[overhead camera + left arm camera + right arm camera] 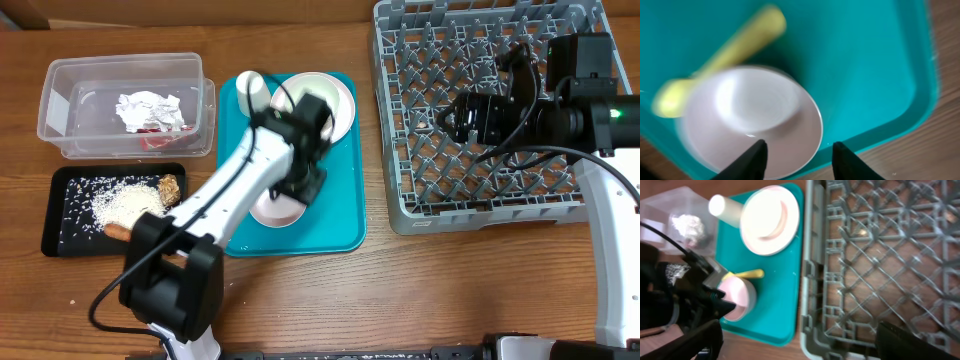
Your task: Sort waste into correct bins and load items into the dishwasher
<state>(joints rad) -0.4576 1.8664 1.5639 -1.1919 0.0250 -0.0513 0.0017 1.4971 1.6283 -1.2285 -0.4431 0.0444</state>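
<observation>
Overhead read as a clock face: 12 is the far edge, 6 the robot's side.

Near, toward 8: black tray (60,235) flat on the table; white rice (118,205) heaped at its middle, loose grains scattered toward 9; brown food bit (171,187) at the tray's 2 o'clock corner; carrot piece (117,232) at its near edge, partly under the left arm (235,180).

Centre: teal tray (340,225); left gripper (797,157) over its near half; fingers (752,157) apart, one above the inside of the bowl (755,112), the other outside the rim over bare teal; not clamped on it; contact with the bowl cannot be told; bowl upright; yellow spoon (720,55) lying on the teal tray just beside the bowl, blurred, touching or not cannot be told.

Farther on the same tray: plate (335,100) in the 1 o'clock corner; cup (250,90) in the 11 o'clock corner, just beside the plate.

From 3 round to 1: dish rack (400,150), grey lattice with upright pegs; right gripper (800,335) hovering above its 9 o'clock half, fingers spread wide.

Far, toward 10: clear tub (55,80); crumpled white paper (150,105) inside it; wrapper (155,138), red and white, at the paper's 6 o'clock side, touching it.
</observation>
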